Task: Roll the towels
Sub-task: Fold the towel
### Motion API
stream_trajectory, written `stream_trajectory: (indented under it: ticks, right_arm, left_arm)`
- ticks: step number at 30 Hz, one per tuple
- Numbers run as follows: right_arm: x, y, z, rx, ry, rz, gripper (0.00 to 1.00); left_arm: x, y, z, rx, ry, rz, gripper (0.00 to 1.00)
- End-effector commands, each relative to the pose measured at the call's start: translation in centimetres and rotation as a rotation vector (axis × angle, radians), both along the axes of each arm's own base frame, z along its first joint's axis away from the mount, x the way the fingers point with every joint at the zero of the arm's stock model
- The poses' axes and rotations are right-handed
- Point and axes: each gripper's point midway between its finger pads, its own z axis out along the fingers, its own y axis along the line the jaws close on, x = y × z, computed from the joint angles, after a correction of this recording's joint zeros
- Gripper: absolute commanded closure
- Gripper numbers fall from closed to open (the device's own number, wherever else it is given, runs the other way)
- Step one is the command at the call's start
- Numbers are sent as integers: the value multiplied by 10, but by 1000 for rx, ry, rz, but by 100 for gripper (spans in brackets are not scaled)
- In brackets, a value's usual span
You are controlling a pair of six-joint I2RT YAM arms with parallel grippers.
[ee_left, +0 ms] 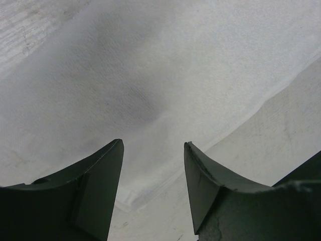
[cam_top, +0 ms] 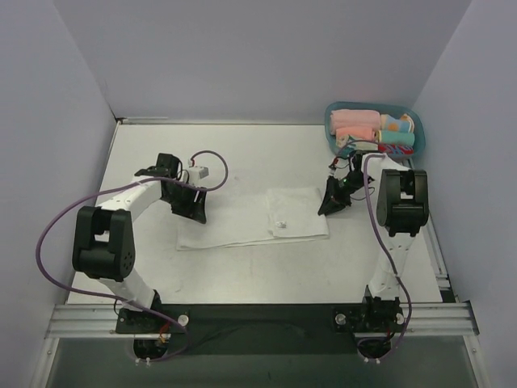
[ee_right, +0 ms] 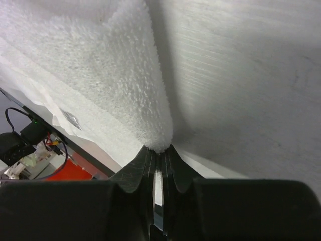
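Since the towel (cam_top: 242, 230) is thin and limp, take it by an edge. Your right gripper (ee_right: 158, 152) pinches one fold tight; your left gripper (ee_left: 153, 146) gapes above the cloth.

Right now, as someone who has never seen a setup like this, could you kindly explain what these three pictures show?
The overhead picture shows two robot arms bolted at the near edge of a table. A white towel lies between them; a teal basket of rolled coloured towels sits far right. The other two pictures come from cameras on each wrist. The left gripper is open above the towel; the right gripper is shut, pinching the towel's edge.
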Motion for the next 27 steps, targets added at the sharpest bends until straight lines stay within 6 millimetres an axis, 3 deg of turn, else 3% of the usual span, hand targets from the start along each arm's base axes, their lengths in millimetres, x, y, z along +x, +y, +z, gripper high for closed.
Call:
stream_trajectory:
  ticks: [1, 5, 9, 11, 17, 27]
  right_arm:
    - [-7, -16, 22, 8, -17, -37, 100]
    - [-5, -47, 45, -125, -97, -41, 100]
    - [-3, -43, 65, -181, -109, 10, 100]
    - [-10, -40, 65, -213, -78, 36, 100]
    - [-17, -3, 64, -235, -49, 117, 100]
    - [-18, 67, 67, -128, -39, 224, 100]
  left_arm:
    - [19, 4, 4, 18, -51, -4, 38]
    - [16, 6, -8, 35, -5, 3, 42]
    - [18, 4, -19, 46, 32, 13, 44]
    - [19, 3, -24, 50, 50, 17, 45]
    - [28, -6, -34, 71, 65, 3, 47]
    - [22, -9, -49, 91, 98, -9, 50]
